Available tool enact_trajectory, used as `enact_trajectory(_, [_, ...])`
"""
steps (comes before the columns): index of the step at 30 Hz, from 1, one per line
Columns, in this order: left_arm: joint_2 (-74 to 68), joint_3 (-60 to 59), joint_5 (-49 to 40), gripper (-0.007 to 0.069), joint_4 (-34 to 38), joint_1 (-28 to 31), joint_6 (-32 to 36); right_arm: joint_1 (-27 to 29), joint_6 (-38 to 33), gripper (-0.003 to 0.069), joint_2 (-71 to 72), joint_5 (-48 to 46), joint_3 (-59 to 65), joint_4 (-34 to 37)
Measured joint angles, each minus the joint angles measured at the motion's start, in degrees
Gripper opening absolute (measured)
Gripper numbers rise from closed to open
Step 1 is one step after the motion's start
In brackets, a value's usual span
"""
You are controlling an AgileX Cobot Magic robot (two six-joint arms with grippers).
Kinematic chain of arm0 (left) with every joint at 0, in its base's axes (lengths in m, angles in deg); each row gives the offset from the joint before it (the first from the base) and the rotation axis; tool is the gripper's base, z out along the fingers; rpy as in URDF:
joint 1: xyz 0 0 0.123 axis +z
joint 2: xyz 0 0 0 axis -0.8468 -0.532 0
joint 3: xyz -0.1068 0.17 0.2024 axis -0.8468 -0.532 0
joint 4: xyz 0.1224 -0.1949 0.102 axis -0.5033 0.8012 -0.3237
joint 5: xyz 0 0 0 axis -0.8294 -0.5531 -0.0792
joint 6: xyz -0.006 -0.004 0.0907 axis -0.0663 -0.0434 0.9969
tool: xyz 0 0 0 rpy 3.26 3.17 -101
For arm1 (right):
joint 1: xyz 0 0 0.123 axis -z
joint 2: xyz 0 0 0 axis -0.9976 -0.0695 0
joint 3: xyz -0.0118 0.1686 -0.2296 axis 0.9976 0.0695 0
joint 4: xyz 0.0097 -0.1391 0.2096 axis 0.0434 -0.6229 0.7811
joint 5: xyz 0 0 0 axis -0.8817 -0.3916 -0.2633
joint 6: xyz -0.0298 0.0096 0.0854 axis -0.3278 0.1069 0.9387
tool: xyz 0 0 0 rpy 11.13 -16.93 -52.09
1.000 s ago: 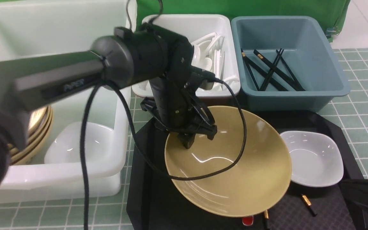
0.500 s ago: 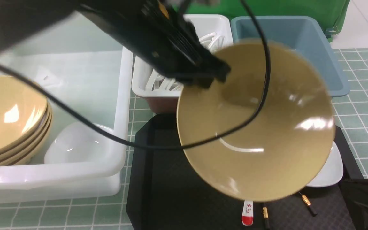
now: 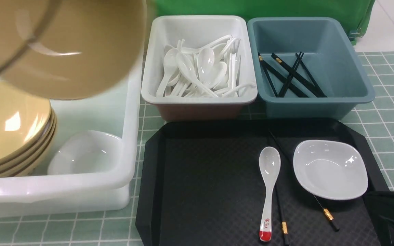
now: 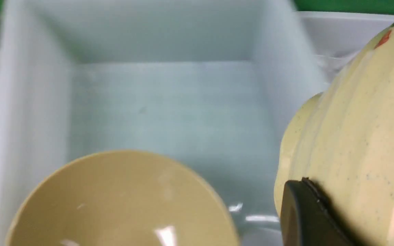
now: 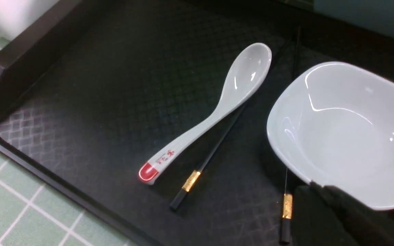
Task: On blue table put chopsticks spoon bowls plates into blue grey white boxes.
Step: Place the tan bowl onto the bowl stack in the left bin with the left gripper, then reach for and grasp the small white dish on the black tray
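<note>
My left gripper point(image 4: 351, 218) is shut on the rim of a tan bowl point(image 3: 63, 44) and holds it tilted over the large white box point(image 3: 128, 136). A stack of tan bowls point(image 3: 12, 126) and a white plate point(image 3: 84, 153) lie in that box. On the black tray point(image 3: 210, 191) lie the red-tipped spoon point(image 3: 268, 191), two black chopsticks point(image 3: 280, 212) and another white plate point(image 3: 330, 169). Hovering by that plate's near rim is my right gripper point(image 5: 315, 188), shut and empty. The blue-grey box point(image 3: 354, 82) holds several chopsticks point(image 3: 289, 75).
The smaller white box point(image 3: 156, 68) between the other two is full of plain white spoons point(image 3: 200, 71). All three boxes and the tray stand on the blue table point(image 3: 388, 130). A green cloth hangs behind the boxes.
My left gripper closed on the tan bowl, lifted it off the tray and swung it up and left over the large white box. This uncovered the spoon and chopsticks. The right arm stayed put.
</note>
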Motion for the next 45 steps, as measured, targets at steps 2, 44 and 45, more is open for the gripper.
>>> enact_trajectory(2, [-0.1, -5.5, 2.2, 0.0007, 0.9, 7.6, -1.1, 0.0, 0.2, 0.0055, 0.0, 0.0, 0.0, 0.0])
enact_trajectory(44, [20.8, -27.3, 14.8, 0.029, 16.1, 0.6, 9.0, 0.0, 7.1, 0.0272, -17.4, -0.5, -5.9, -2.1])
enact_trajectory(45, [22.6, -29.2, 14.9, 0.0192, 17.0, -2.7, 11.4, 0.0, 9.6, 0.0323, -20.7, -0.2, -8.9, -5.8])
